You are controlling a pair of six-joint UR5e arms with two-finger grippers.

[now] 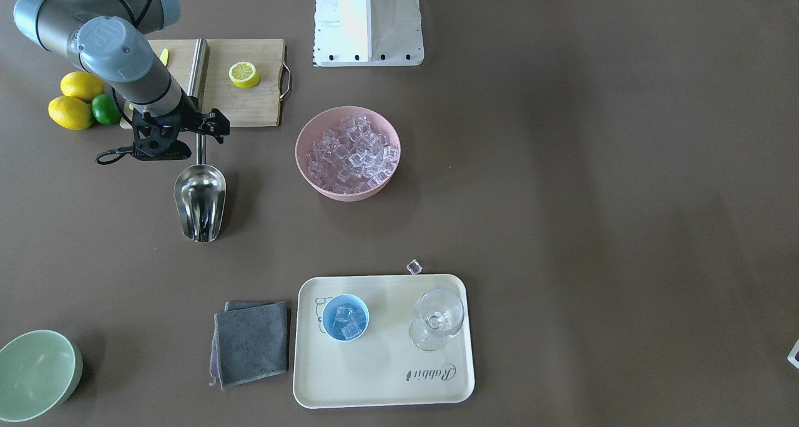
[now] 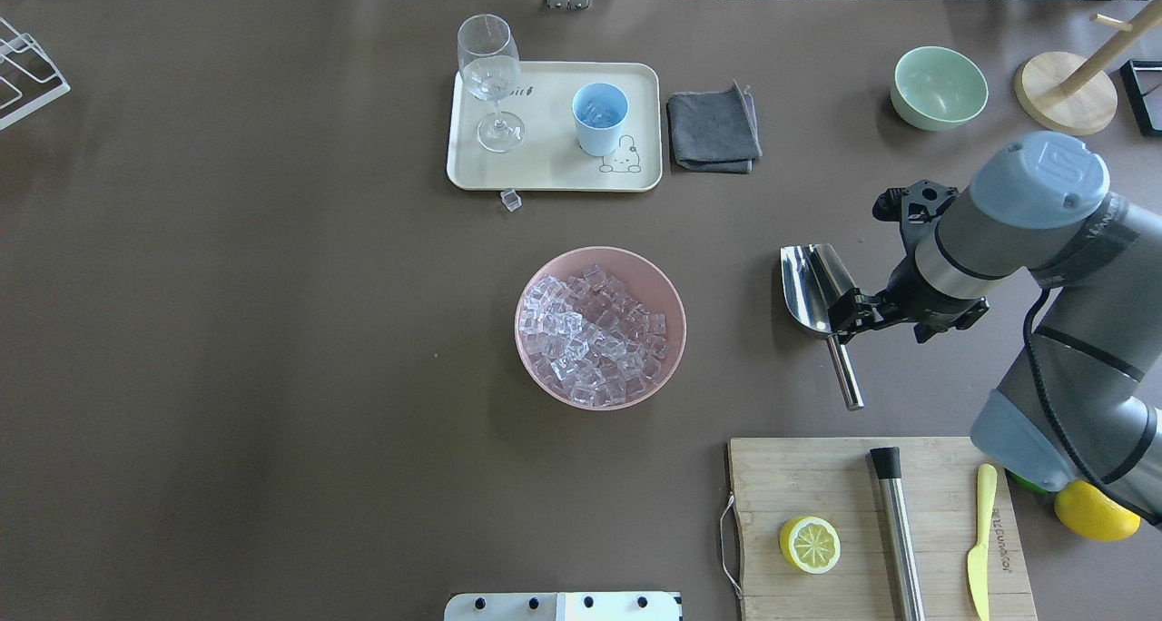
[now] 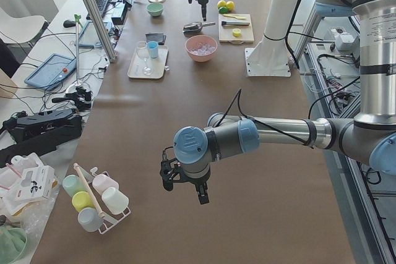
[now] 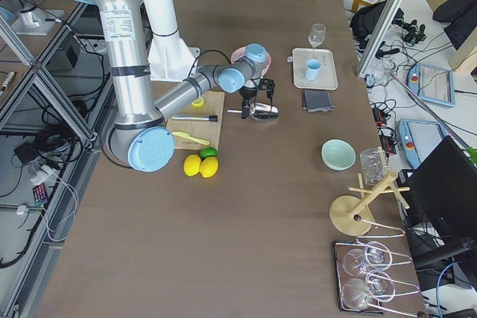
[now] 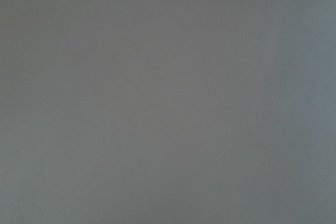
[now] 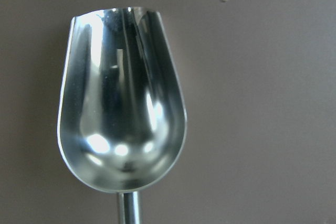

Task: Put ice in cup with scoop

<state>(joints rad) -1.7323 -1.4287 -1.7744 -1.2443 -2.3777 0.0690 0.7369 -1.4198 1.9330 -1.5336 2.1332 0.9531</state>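
Observation:
The steel scoop [image 1: 200, 199] lies empty on the table to the right of the pink bowl [image 2: 536, 280], which is full of ice [image 2: 595, 335]. In the right wrist view the scoop's trough [image 6: 121, 108] is bare. My right gripper [image 2: 842, 310] is just over the scoop's rod handle, and its jaws look open on either side of it. The light-blue cup [image 2: 599, 117] stands on the cream tray [image 2: 554, 162] with a few ice cubes inside. One loose cube [image 2: 511, 200] lies beside the tray. My left gripper [image 3: 184, 190] hangs over bare table; I cannot tell whether it is open.
A stemmed glass [image 2: 490, 76] stands on the tray, with a grey cloth [image 2: 714, 131] beside it. A pale green bowl [image 2: 940, 87] is at the far right. The cutting board [image 2: 790, 476] holds a half lemon [image 2: 810, 544], a steel cylinder [image 2: 899, 530] and a yellow knife [image 2: 980, 539].

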